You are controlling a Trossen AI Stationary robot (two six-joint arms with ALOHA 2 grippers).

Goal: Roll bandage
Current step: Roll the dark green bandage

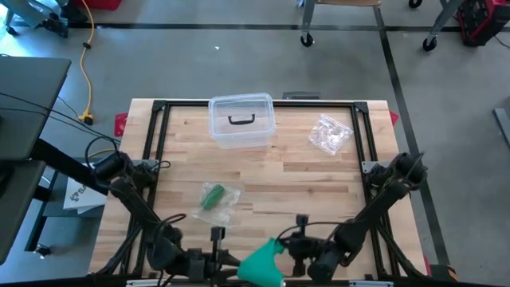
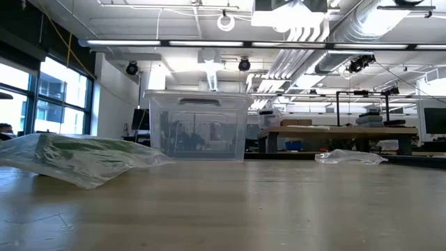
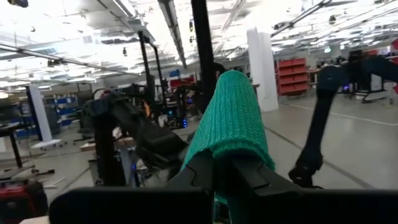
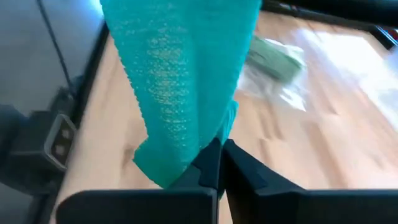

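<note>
clear: table [image 1: 319,191] middle | obstacles: bin [image 1: 241,121] far edge; bagged roll [image 1: 215,199] left-centre; empty bag [image 1: 330,134] far right

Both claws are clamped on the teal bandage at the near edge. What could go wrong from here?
1. The teal bandage hangs between the left claw and right claw; pulling apart may slip it from the right one, which pinches only its edge.
2. It hangs over the table's near edge; if dropped it may fall off.
3. The bagged green roll lies close; a swing could knock it.

left end effector [image 1: 227,263]: fingers closed, raised at table's near edge | right end effector [image 1: 279,249]: fingers closed, beside it
</note>
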